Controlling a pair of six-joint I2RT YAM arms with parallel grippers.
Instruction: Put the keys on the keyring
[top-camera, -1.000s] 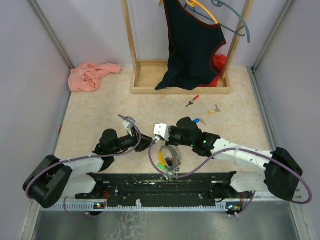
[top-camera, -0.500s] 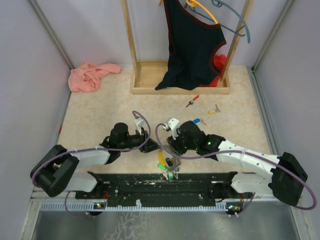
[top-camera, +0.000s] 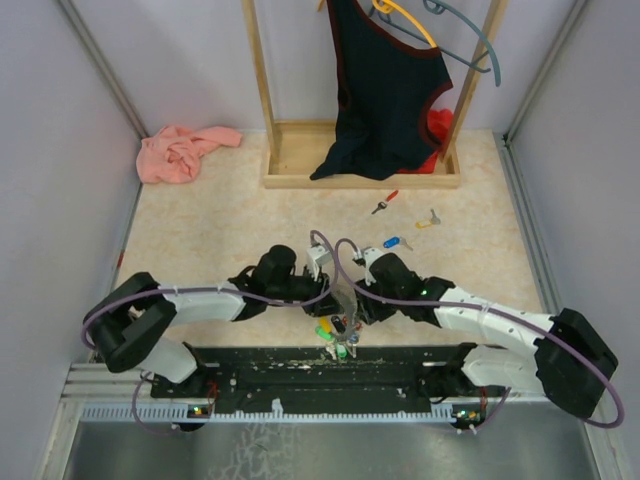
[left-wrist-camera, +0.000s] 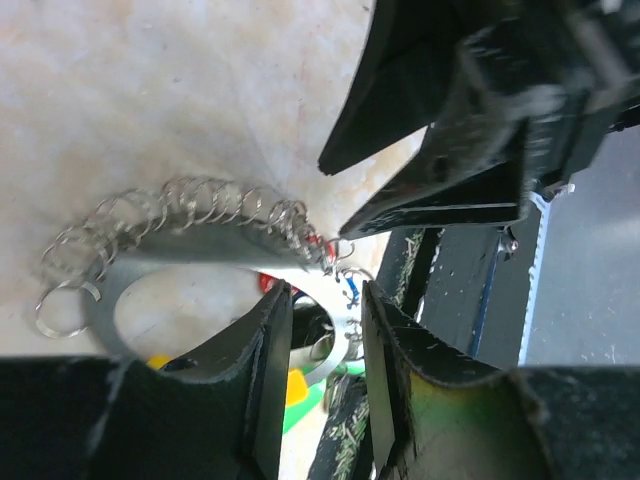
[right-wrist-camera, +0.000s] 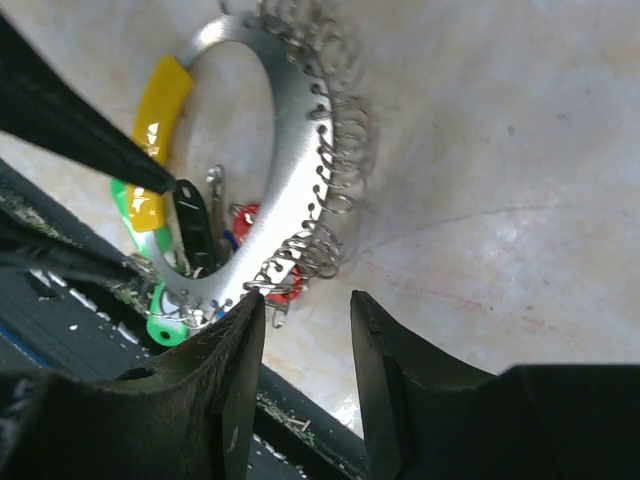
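Note:
The keyring (top-camera: 336, 320) is a flat silver loop edged with small wire rings, with a yellow section (right-wrist-camera: 160, 110) and green and red tags, and it lies near the table's front edge. My left gripper (left-wrist-camera: 327, 310) is open and low over it, and the silver band (left-wrist-camera: 200, 245) shows in the gap. My right gripper (right-wrist-camera: 305, 310) is open, its left fingertip against the loop's ringed edge (right-wrist-camera: 290, 160) and bare table between the fingers. Three loose keys lie farther back: red (top-camera: 385, 202), yellow-headed (top-camera: 428, 219) and blue (top-camera: 395, 243).
A black ribbed strip (top-camera: 400, 362) runs along the near edge just in front of the keyring. A wooden rack (top-camera: 360, 178) with a dark garment (top-camera: 385, 90) stands at the back. A pink cloth (top-camera: 185, 152) lies at the back left.
Both arms have moved right and down until their grippers meet over the keyring. The right gripper has gone from shut to open. The left gripper's opening looks the same.

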